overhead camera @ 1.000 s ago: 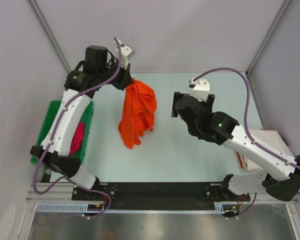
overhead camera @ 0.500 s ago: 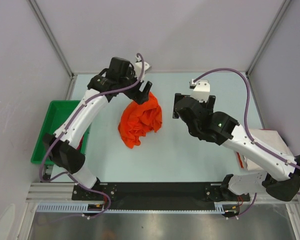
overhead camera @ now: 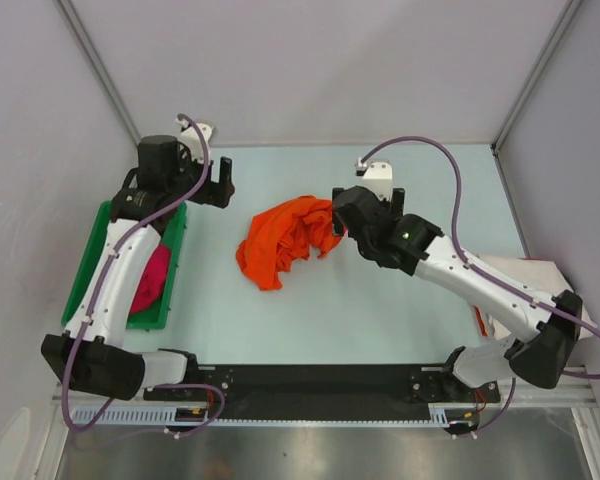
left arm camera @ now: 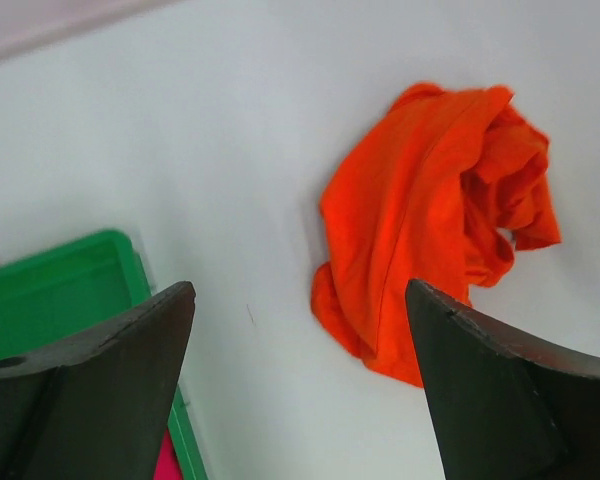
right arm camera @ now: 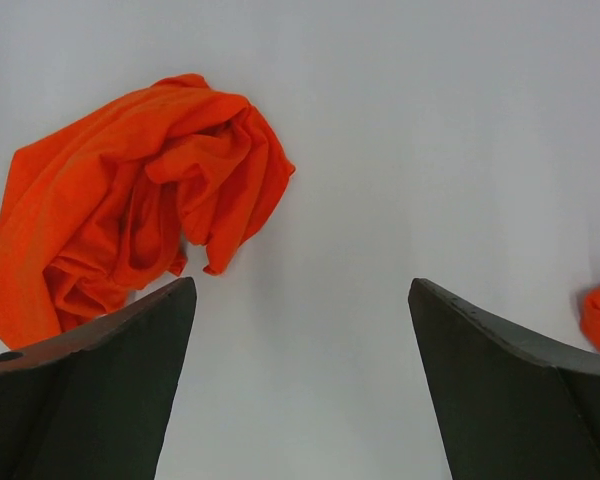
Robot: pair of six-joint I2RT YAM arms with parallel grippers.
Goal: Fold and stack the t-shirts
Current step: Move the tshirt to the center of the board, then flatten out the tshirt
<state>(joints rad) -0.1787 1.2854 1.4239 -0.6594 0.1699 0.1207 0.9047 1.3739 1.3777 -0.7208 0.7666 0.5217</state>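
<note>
A bright orange t-shirt [overhead camera: 283, 240] lies crumpled in a heap on the pale table, in nobody's grip. My left gripper [overhead camera: 223, 184] hangs open to the left of it, above bare table next to the tray. In the left wrist view the orange t-shirt [left arm camera: 435, 215] lies ahead and to the right of that open left gripper [left arm camera: 298, 290]. My right gripper [overhead camera: 340, 222] is at the heap's right edge, open. Only table lies between the jaws of the right gripper [right arm camera: 301, 282], with the orange t-shirt [right arm camera: 130, 205] up to the left. A magenta t-shirt [overhead camera: 152, 280] lies in the tray.
The green plastic tray [overhead camera: 98, 250] stands at the table's left edge. An off-white cloth [overhead camera: 528, 275] lies at the right edge under my right arm, with an orange edge [overhead camera: 479, 319] showing beneath it. Walls close in the back and both sides.
My left gripper opened and let go of the orange t-shirt, which dropped into a heap. The left arm swung back to the left. The right arm moved left up to the heap.
</note>
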